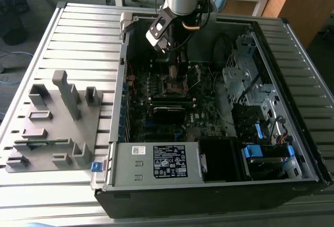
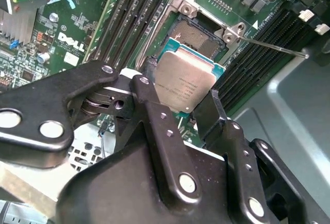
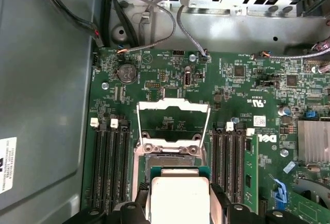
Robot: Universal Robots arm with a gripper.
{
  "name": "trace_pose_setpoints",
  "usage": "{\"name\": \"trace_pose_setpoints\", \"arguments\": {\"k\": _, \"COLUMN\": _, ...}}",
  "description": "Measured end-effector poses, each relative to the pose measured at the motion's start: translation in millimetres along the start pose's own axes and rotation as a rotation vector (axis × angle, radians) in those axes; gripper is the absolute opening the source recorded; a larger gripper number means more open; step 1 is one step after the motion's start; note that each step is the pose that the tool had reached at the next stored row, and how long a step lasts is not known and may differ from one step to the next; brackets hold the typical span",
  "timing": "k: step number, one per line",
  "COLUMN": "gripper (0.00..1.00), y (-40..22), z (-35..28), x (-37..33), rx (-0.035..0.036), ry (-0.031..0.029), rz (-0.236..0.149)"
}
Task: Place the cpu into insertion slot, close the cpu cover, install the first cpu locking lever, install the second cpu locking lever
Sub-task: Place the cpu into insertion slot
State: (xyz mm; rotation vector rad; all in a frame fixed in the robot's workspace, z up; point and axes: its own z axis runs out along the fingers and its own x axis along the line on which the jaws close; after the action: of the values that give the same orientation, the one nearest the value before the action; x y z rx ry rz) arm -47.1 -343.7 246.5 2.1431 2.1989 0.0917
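My pincer (image 2: pixel 176 94) is closed part-way on the cpu (image 2: pixel 188 82). One finger presses each of two opposite edges, so the silver-grey top faces up and the underside is left free. I hold it by the edges and level because it has to drop flat into the insertion slot (image 2: pixel 195 31). The slot lies straight below and a little beyond my fingertips, its dark centre showing past the chip's far edge. From the first wrist view I cannot tell whether the chip's underside touches the socket yet.

The cpu cover (image 3: pixel 172 112) stands swung up on its hinge just ahead of my pincer (image 3: pixel 178 209). A thin locking lever (image 2: pixel 273 46) juts out to one side, so the opening is clear for the chip (image 3: pixel 180 195). Long black memory slots (image 3: pixel 111 162) flank me on both sides of the green circuit board (image 3: pixel 154 74). In the exterior view I am reaching down into the open computer case (image 1: pixel 156 162), which lies on the slatted counter (image 1: pixel 78 39).
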Motion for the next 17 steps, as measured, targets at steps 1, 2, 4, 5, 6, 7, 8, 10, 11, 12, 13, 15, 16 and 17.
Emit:
{"name": "trace_pose_setpoints", "arguments": {"k": 1, "gripper": 0.54, "y": -0.1, "z": 1.1, "x": 0.0, "rx": 0.0001, "ry": -0.0001, "rz": 0.000}}
{"name": "trace_pose_setpoints", "arguments": {"k": 2, "gripper": 0.54, "y": -0.2, "z": 2.0, "x": 0.0, "rx": 0.0000, "ry": 0.0000, "rz": 0.000}}
{"name": "trace_pose_setpoints", "arguments": {"k": 4, "gripper": 0.54, "y": -0.3, "z": 2.2, "x": 0.0, "rx": 0.0001, "ry": -0.0002, "rz": 0.000}}
{"name": "trace_pose_setpoints", "arguments": {"k": 5, "gripper": 0.54, "y": -0.3, "z": 2.2, "x": 0.0, "rx": 0.0002, "ry": -0.0003, "rz": 0.000}}
{"name": "trace_pose_setpoints", "arguments": {"k": 6, "gripper": 0.54, "y": -0.3, "z": 2.2, "x": 0.0, "rx": 0.0002, "ry": -0.0003, "rz": 0.000}}
{"name": "trace_pose_setpoints", "arguments": {"k": 7, "gripper": 0.54, "y": -0.3, "z": 2.7, "x": 0.0, "rx": -0.0001, "ry": 0.0001, "rz": 0.000}}
{"name": "trace_pose_setpoints", "arguments": {"k": 8, "gripper": 0.54, "y": -0.3, "z": 3.2, "x": 0.0, "rx": -0.0001, "ry": 0.0002, "rz": 0.000}}
{"name": "trace_pose_setpoints", "arguments": {"k": 10, "gripper": 0.54, "y": -0.5, "z": 4.9, "x": 0.0, "rx": 0.0000, "ry": -0.0001, "rz": 0.000}}
{"name": "trace_pose_setpoints", "arguments": {"k": 11, "gripper": 0.54, "y": -0.6, "z": 5.8, "x": 0.0, "rx": 0.0000, "ry": -0.0001, "rz": 0.000}}
{"name": "trace_pose_setpoints", "arguments": {"k": 12, "gripper": 0.54, "y": -0.6, "z": 6.1, "x": 0.0, "rx": 0.0001, "ry": -0.0002, "rz": 0.001}}
{"name": "trace_pose_setpoints", "arguments": {"k": 13, "gripper": 0.54, "y": -0.6, "z": 6.1, "x": 0.0, "rx": 0.0002, "ry": -0.0004, "rz": 0.001}}
{"name": "trace_pose_setpoints", "arguments": {"k": 15, "gripper": 0.54, "y": -0.7, "z": 7.2, "x": 0.0, "rx": 0.0000, "ry": -0.0001, "rz": 0.001}}
{"name": "trace_pose_setpoints", "arguments": {"k": 16, "gripper": 0.54, "y": -0.8, "z": 8.2, "x": 0.0, "rx": 0.0001, "ry": -0.0002, "rz": 0.001}}
{"name": "trace_pose_setpoints", "arguments": {"k": 17, "gripper": 0.54, "y": -0.8, "z": 8.2, "x": 0.0, "rx": 0.0001, "ry": -0.0002, "rz": 0.001}}
